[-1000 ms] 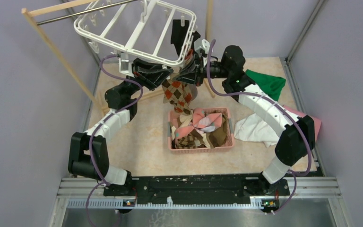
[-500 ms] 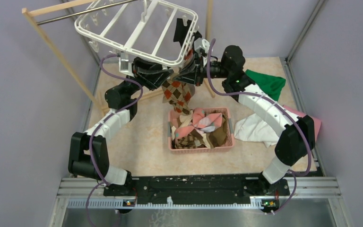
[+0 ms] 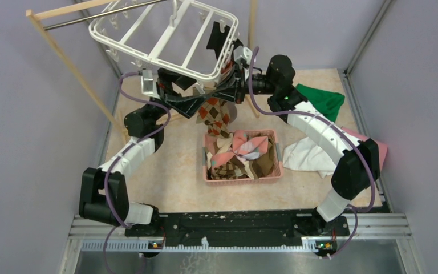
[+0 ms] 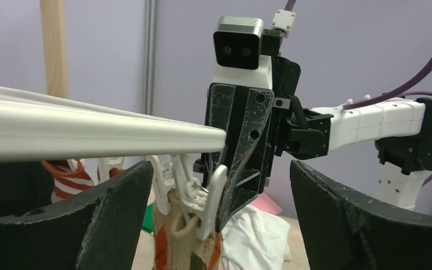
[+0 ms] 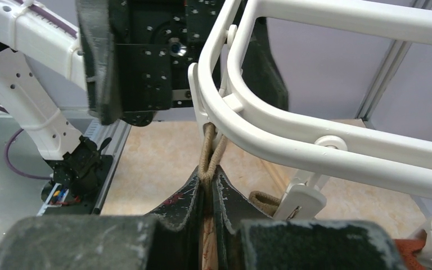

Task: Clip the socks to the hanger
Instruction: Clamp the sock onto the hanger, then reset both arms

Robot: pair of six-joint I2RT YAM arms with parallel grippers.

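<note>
1. Sock position: the argyle sock (image 3: 213,114) hangs from the near right edge of the hanger (image 3: 165,60). Its long axis is vertical, and its toe end trails toward the pink basket (image 3: 242,178).
2. My right gripper (image 5: 207,188) is clamped on the cuff (image 5: 207,160) just below the rim. From my jaws the cuff runs straight up into a clip (image 4: 211,197).
3. My left gripper (image 4: 220,169) stands wide and holds nothing. The clip lies dead ahead between its two fingers, apart from both.
4. Governing relation: the clip sits directly above my right fingers, and the sock's weight pulls down along that same line. My right arm is the nearer, touching the cuff. I judge that letting go there would test whether the clip bites.
5. Views compared: the left wrist view shows the clip's white arms apparently closed round the cuff. The right wrist view hides that bite behind the rim. Only the top view shows the sock's full length and a black sock (image 3: 217,39) clipped farther along.
</note>
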